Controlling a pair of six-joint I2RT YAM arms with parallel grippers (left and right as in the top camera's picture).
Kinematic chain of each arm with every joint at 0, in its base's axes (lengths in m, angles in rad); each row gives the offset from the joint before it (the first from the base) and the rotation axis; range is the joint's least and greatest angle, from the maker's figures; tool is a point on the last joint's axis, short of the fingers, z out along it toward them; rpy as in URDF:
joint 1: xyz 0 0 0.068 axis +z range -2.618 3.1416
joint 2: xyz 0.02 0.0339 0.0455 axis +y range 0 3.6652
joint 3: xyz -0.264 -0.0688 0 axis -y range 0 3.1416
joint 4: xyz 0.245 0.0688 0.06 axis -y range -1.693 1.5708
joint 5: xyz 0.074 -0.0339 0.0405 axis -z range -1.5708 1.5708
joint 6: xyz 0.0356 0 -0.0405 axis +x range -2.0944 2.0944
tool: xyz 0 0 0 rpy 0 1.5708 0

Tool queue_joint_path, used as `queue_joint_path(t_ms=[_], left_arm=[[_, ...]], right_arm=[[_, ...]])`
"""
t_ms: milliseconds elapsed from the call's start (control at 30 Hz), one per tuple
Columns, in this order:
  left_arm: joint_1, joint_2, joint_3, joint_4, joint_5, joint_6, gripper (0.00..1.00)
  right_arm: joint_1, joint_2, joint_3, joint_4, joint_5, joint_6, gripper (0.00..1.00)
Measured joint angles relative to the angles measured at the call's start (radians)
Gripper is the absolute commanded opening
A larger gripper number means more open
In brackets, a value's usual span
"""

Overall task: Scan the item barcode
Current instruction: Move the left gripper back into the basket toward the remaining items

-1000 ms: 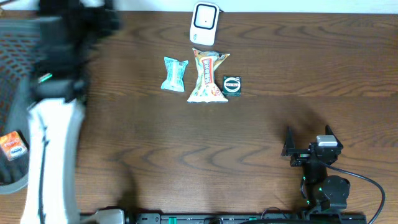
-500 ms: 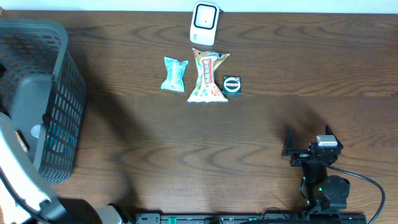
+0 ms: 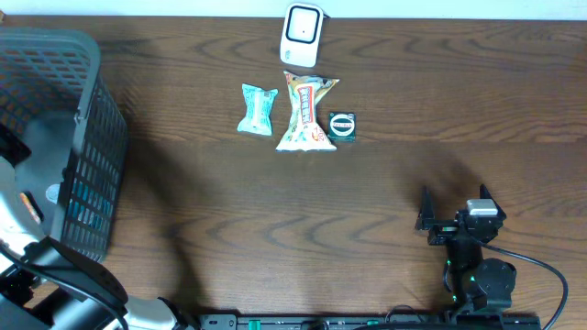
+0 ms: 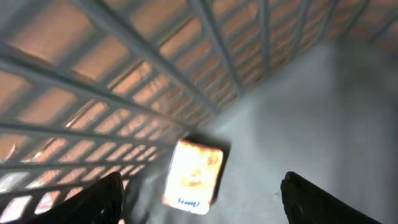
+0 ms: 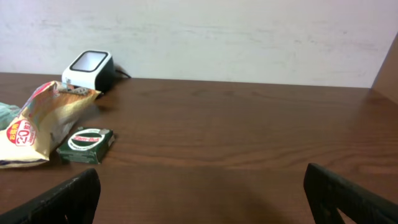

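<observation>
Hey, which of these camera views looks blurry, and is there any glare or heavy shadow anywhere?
Left wrist view: blurred, basket mesh and orange packet smeared. Overhead view: sharp, soft shadows on the table, no glare. Right wrist view: crisp, evenly lit.

The left arm (image 3: pixel 64 280) no longer blurs across the grey mesh basket (image 3: pixel 92 128). It has swung down into the lower left corner of the overhead view. The basket's rim and side wall, covered a second ago, now show in full. The orange packet (image 3: pixel 31 205) inside it, earlier in plain sight, now shows only as a sliver beside the arm.
</observation>
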Motion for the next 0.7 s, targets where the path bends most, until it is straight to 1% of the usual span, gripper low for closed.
queue_joint_path(t_ms=[133, 333, 567, 700], left_arm=[[0.0, 0.001, -0.113, 0.042, -0.037, 0.018, 0.8], [0.0, 0.005, -0.238, 0.126, -0.05, 0.034, 0.8], [0.0, 0.025, -0.254, 0.169, -0.06, 0.035, 0.8], [0.0, 0.075, -0.254, 0.185, -0.066, 0.037, 0.8]], right_arm=[[0.0, 0.0, 0.0, 0.0, 0.0, 0.0, 0.99], [0.0, 0.0, 0.0, 0.0, 0.0, 0.0, 0.99], [0.0, 0.0, 0.0, 0.0, 0.0, 0.0, 0.99], [0.0, 0.0, 0.0, 0.0, 0.0, 0.0, 0.99]])
